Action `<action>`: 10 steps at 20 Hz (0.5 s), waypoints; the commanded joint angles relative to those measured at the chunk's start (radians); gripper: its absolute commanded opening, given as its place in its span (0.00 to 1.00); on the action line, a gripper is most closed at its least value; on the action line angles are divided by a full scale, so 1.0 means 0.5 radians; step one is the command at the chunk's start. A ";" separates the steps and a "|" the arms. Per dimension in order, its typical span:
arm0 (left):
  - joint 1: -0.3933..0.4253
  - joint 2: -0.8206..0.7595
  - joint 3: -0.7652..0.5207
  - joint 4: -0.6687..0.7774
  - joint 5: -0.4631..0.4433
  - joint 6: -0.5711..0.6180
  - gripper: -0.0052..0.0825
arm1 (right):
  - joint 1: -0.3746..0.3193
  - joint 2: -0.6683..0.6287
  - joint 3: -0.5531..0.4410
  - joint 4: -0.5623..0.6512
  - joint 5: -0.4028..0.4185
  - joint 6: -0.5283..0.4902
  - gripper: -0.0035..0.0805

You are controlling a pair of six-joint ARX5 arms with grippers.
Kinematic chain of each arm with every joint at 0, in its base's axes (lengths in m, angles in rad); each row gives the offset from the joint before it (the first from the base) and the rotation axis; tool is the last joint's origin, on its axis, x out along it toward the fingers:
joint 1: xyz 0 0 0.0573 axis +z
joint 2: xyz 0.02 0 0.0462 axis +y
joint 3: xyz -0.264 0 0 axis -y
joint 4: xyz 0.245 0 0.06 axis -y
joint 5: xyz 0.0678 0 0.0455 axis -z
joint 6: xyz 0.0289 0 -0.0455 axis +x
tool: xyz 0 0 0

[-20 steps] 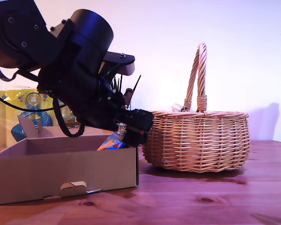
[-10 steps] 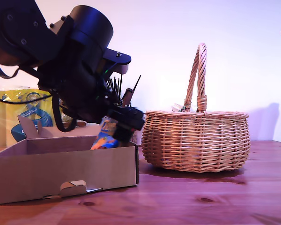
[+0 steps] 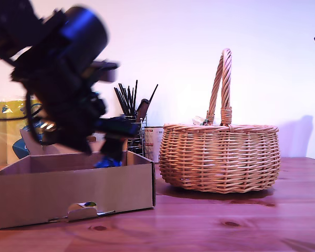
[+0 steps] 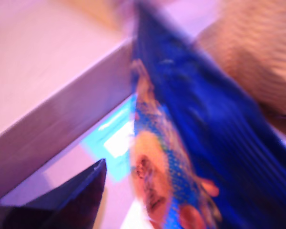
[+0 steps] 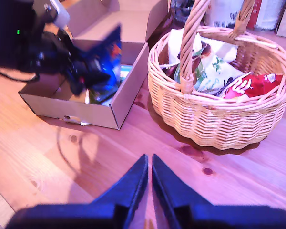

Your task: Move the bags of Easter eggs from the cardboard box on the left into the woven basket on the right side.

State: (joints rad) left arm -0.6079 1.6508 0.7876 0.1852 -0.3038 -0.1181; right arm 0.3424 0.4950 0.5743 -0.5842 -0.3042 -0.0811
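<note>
My first tool [image 5: 86, 78] pinches the blue Terry's Orange bag [image 5: 104, 67] above the cardboard box [image 3: 73, 189], lifted clear to carry to the woven basket [image 3: 220, 157], which already holds bags; my second tool [image 5: 149, 183], pressed together, idles over the bench [image 3: 241, 226].

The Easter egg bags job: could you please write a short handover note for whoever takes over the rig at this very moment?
My first gripper: jaws shut on the blue bag, held just above the cardboard box; the views are motion-blurred.
My second gripper: jaws shut, empty, over the table in front of the woven basket.
Done: a red bag and a green-white bag lie in the basket.
Left: carry the blue bag to the basket, then check the box floor, which is partly hidden.
</note>
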 commanded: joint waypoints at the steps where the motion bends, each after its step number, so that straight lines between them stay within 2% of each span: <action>1: 0.072 0.008 -0.050 0.044 0.082 -0.019 0.70 | 0.008 -0.003 0.021 0.016 0.000 -0.014 0.03; 5: 0.214 0.011 -0.050 0.011 0.380 -0.029 0.68 | 0.008 -0.003 0.021 0.019 0.000 -0.014 0.03; 8: 0.258 0.023 -0.051 -0.042 0.463 -0.043 0.62 | 0.008 -0.003 0.021 0.021 0.000 -0.014 0.03; 10: 0.266 0.024 -0.051 -0.059 0.511 -0.050 0.62 | 0.008 -0.002 0.021 0.022 0.000 -0.014 0.03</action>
State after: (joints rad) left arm -0.4801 1.6508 0.7872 0.1600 -0.0540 -0.1329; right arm 0.3424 0.4950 0.5743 -0.5835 -0.3042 -0.0811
